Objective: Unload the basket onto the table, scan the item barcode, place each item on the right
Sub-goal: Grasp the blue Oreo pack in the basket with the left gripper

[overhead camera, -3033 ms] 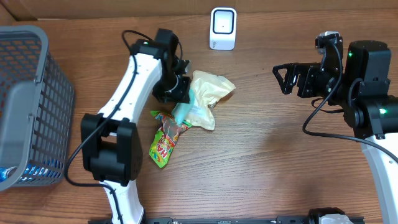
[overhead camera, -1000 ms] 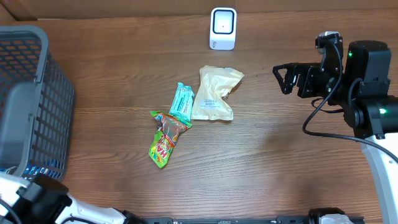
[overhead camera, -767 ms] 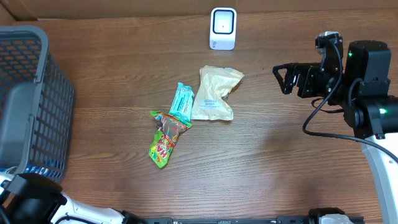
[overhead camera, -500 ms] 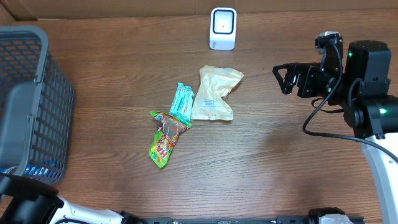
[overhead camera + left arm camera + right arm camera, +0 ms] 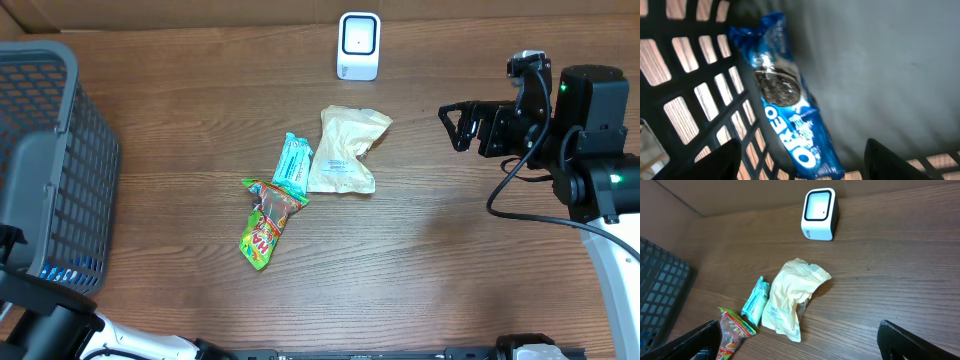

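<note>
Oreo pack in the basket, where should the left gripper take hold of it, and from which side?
Across its narrow width near the middle, coming straight down from above. The Oreo pack lies flat in the basket, long and slim, running diagonally close along its mesh side, so a sideways approach looks blocked.
</note>
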`<state>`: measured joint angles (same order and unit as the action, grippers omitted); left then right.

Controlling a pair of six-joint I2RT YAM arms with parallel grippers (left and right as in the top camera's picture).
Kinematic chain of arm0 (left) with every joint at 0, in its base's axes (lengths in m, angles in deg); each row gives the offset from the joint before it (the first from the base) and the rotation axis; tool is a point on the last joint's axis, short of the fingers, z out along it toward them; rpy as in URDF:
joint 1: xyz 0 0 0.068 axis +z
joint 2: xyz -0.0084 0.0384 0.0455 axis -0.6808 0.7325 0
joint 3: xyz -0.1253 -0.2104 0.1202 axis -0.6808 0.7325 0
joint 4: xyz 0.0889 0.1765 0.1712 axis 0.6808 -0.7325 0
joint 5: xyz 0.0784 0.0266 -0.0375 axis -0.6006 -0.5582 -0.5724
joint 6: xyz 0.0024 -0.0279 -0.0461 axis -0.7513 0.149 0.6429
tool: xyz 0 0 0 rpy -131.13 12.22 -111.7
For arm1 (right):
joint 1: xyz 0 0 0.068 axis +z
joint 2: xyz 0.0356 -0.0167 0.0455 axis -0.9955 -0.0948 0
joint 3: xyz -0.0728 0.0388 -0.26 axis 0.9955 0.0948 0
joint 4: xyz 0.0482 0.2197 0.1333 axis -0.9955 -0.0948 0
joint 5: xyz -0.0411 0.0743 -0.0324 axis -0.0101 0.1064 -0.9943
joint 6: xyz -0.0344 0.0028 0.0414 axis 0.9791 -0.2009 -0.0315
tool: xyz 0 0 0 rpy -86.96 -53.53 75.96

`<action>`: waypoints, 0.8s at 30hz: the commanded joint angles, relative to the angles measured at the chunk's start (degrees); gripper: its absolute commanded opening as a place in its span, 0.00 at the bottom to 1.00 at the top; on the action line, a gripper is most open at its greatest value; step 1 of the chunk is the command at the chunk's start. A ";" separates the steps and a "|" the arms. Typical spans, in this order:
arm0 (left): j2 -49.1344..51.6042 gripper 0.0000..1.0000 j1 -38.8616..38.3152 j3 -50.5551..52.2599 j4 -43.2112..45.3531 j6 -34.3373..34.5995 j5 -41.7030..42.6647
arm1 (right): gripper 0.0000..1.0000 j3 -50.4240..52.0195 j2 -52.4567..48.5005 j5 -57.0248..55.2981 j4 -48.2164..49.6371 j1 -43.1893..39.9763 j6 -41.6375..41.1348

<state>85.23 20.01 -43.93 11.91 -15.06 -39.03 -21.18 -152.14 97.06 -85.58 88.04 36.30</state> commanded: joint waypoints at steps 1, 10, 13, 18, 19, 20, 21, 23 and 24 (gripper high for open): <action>0.17 0.70 -0.07 3.74 0.94 5.64 -8.50 | 1.00 -1.51 0.04 0.33 0.31 0.31 0.07; 0.17 0.70 -0.09 12.48 9.09 6.16 -10.67 | 1.00 -1.51 0.04 0.33 0.33 0.31 0.07; 0.17 0.70 -0.24 13.84 11.17 6.16 -10.67 | 1.00 -1.51 0.04 0.35 0.33 0.31 0.07; 0.17 0.68 -0.61 15.56 14.49 6.14 -9.97 | 1.00 -1.51 0.04 0.33 0.33 0.31 0.07; 0.20 0.68 -0.72 16.26 15.30 6.14 -9.97 | 1.00 -1.51 0.04 0.35 0.33 0.31 0.07; 0.20 0.67 -0.81 17.03 16.02 6.14 -9.75 | 1.00 -1.51 0.04 0.33 0.31 0.31 0.07; 0.17 0.67 -0.94 17.84 16.65 6.14 -9.75 | 1.00 -1.49 0.04 0.33 0.33 0.31 0.07; 0.20 0.67 -1.25 19.76 18.08 6.10 -9.81 | 1.00 -1.49 0.04 0.35 0.33 0.31 0.07; 0.20 0.67 -1.36 20.72 18.86 6.10 -9.81 | 1.00 -1.51 0.04 0.35 0.33 0.31 0.04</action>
<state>85.23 19.11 -25.95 30.01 -9.75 -47.42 -21.18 -152.14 97.03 -85.56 88.04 36.30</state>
